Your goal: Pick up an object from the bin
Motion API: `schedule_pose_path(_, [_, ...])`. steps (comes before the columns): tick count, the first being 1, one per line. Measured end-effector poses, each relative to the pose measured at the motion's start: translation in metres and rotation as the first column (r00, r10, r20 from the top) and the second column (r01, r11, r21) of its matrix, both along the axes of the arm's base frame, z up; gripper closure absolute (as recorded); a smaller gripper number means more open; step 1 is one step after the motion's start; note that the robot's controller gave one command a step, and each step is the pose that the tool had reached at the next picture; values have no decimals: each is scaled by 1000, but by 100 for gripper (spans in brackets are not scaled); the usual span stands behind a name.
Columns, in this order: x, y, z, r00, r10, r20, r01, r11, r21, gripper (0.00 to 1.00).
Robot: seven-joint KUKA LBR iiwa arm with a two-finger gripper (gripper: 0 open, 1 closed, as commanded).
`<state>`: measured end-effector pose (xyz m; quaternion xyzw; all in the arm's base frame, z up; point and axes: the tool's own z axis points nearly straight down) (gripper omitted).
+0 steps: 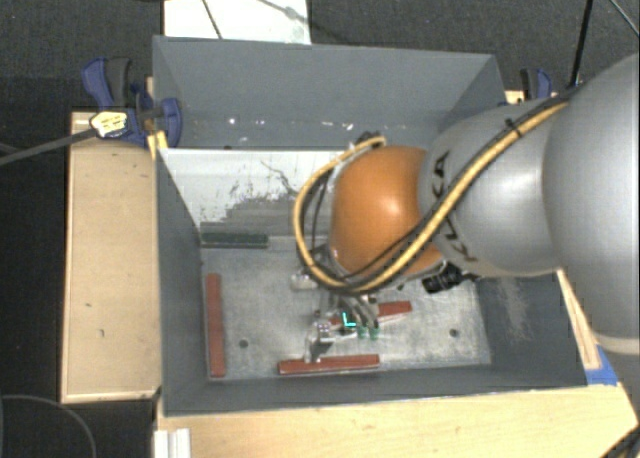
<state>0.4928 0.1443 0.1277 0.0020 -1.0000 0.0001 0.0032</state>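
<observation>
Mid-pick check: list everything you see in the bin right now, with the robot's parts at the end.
long flat reddish-brown bars: 2; one along the view's left wall, one by the front wall, just in front of the hand
short reddish-brown bar: 1; mid-floor, partly under the arm
dark green flat strip: 1; back left of the floor
grey metal bin: 1; holds all of these
hand: low over mid-floor
orange wrist cover: above the hand
silver arm: from the view's right
</observation>
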Motion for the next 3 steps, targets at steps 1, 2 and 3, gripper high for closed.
schedule_pose_path(1, [1, 0, 2, 1000, -1, 3, 1, 1000, 1, 0])
schedule_pose_path(2, [-6, -5, -3, 995, 100, 9, -100, 995, 1, 0])
schedule_pose_path(3, [-9, -31, -52, 999, 43, -4, -43, 999, 2, 100])
